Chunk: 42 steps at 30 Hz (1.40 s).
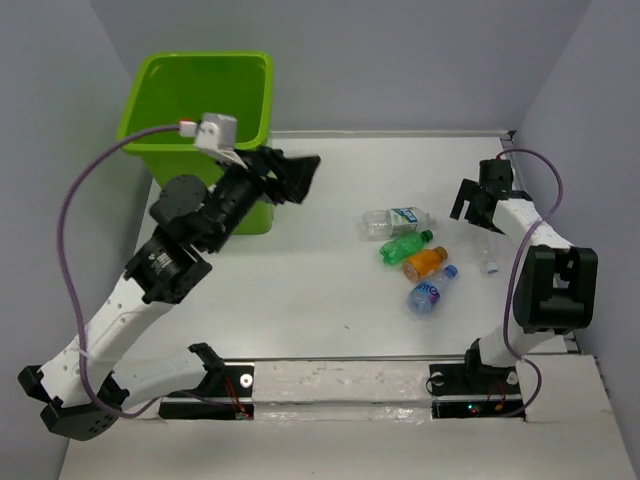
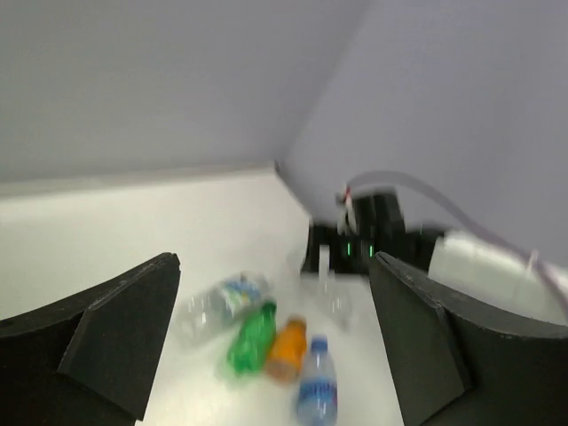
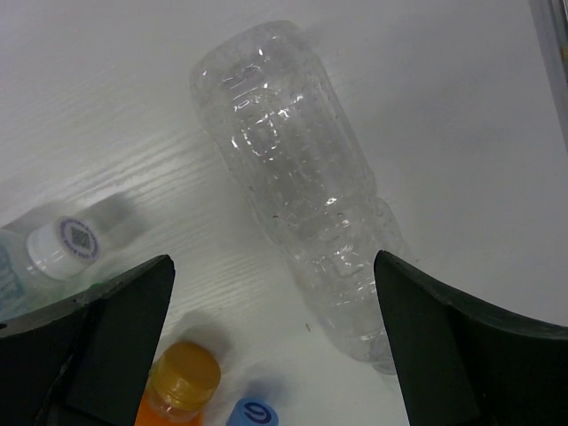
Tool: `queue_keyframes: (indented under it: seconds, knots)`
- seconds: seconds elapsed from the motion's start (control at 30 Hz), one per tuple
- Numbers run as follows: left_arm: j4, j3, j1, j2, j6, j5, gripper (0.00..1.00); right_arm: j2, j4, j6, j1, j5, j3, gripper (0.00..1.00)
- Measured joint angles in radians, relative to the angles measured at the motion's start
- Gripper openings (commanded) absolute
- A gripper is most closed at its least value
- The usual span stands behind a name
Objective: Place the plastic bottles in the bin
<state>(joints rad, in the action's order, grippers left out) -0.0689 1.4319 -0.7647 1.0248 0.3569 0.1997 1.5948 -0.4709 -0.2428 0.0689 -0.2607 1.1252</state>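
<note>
Nearest the arm bases, a blue-labelled bottle (image 1: 430, 291), an orange bottle (image 1: 425, 262), a green bottle (image 1: 404, 248) and a clear labelled bottle (image 1: 397, 222) are being shown lying together on the table (image 1: 300, 300). Just to their right, a bare clear bottle (image 3: 302, 195) is being hovered over by the right gripper (image 3: 275, 297), spread wide and empty. It is probably best being closed gently around the bottle's middle. Farther off, the left gripper (image 1: 290, 176) is being held spread and empty beside the lime-green bin (image 1: 150, 115).

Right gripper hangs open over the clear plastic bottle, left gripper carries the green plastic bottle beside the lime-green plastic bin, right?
No: the left gripper is open and empty; the left wrist view shows the green plastic bottle lying on the white table. Otherwise correct.
</note>
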Motion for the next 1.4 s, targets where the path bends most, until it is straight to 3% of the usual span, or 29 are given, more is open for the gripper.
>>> queue_keyframes:
  seconds: [0.2,0.33,0.4,0.43,0.57,0.77,0.9,1.0,1.17,1.3,1.4]
  knots:
    - [-0.026,-0.425,-0.183,-0.040,0.023,-0.209,0.99,0.101,0.017,0.005,0.039,-0.011,0.061,0.99]
    - [-0.093,-0.607,-0.280,-0.076,0.028,-0.272,0.99,0.249,0.026,0.019,0.053,-0.010,0.175,0.95]
    - [-0.119,-0.659,-0.289,-0.137,0.030,-0.276,0.99,0.295,0.029,0.026,0.053,-0.009,0.203,0.90]
    - [-0.125,-0.672,-0.288,-0.166,0.029,-0.275,0.99,0.312,0.029,0.027,0.053,-0.010,0.209,0.76]
    - [-0.121,-0.686,-0.288,-0.263,0.024,-0.270,0.99,0.343,0.032,0.037,0.053,-0.034,0.226,0.59]
    - [-0.106,-0.747,-0.288,-0.317,0.026,-0.237,0.99,0.314,0.027,0.045,0.053,-0.120,0.222,0.55]
    - [-0.127,-0.765,-0.288,-0.320,0.031,-0.198,0.99,0.153,0.007,0.053,0.032,-0.175,0.220,0.52]
    - [-0.131,-0.767,-0.288,-0.333,0.036,-0.184,0.99,-0.042,0.006,0.065,-0.057,-0.206,0.251,0.51]
    - [-0.138,-0.767,-0.288,-0.327,0.045,-0.169,0.99,-0.238,0.048,0.022,-0.335,-0.153,0.418,0.48]
    - [-0.143,-0.768,-0.288,-0.296,0.047,-0.187,0.99,-0.241,0.133,-0.038,-0.502,-0.081,0.578,0.48]
    - [-0.146,-0.770,-0.290,-0.270,0.049,-0.216,0.99,-0.140,0.225,-0.068,-0.599,-0.030,0.740,0.49]
